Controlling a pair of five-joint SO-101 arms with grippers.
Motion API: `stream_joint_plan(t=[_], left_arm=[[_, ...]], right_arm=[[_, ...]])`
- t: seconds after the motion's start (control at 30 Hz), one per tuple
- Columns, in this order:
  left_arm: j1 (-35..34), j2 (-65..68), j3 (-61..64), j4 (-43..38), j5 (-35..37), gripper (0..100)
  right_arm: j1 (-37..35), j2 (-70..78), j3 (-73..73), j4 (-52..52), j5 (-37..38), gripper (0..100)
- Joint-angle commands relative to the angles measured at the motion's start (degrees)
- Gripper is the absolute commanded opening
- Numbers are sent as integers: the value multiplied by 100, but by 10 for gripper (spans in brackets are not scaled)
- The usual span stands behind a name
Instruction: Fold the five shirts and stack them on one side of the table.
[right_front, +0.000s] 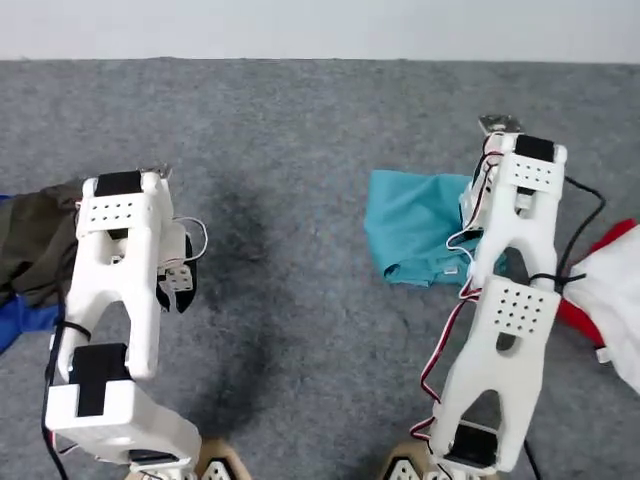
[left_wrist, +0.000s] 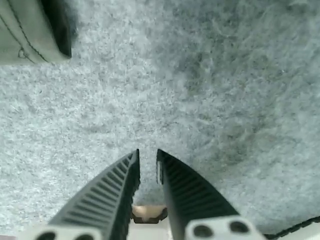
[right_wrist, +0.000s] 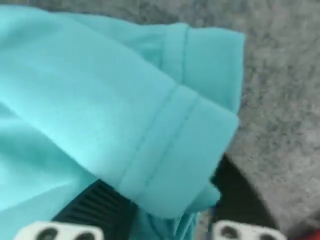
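Observation:
A teal shirt (right_front: 410, 230) lies folded right of the table's middle. My right gripper (right_wrist: 165, 192) is down on its right edge, open, with a folded hem of the teal shirt (right_wrist: 150, 115) between its fingers. A dark olive shirt (right_front: 35, 240) lies at the far left, partly over a blue shirt (right_front: 20, 320). My left gripper (left_wrist: 147, 155) hovers over bare grey carpet beside the olive shirt (left_wrist: 25, 30), shut and holding nothing. At the right edge lie a white shirt (right_front: 615, 290) and a red shirt (right_front: 575, 315), partly under the right arm (right_front: 510, 300).
Grey carpet (right_front: 290, 150) covers the whole table. A pale wall runs along the far edge. Open carpet lies between the two arms and across the far half.

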Motion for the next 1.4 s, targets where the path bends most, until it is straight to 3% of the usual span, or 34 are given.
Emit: stream_joint_plan(t=[0.0,0.33,0.57,0.8,0.9,1.23,1.37], left_arm=[[-9,-237,13,158,-70,55],[9,-237,13,141,-70,55],[9,-237,13,141,-70,55],[9,-237,13,141,-70,55],[9,-237,13,141,-70,55],[18,-229,13,141,-70,55],[18,-229,13,141,-70,55]], right_arm=[[-145,242,-404,224,-44,10],[-110,251,-2013,910,-35,9],[356,-760,-2778,910,264,9],[1490,-1842,-2769,910,396,9],[2079,-2158,-2611,910,905,9],[4400,-2800,-431,866,1925,9],[5024,-2624,-18,321,2303,9]])
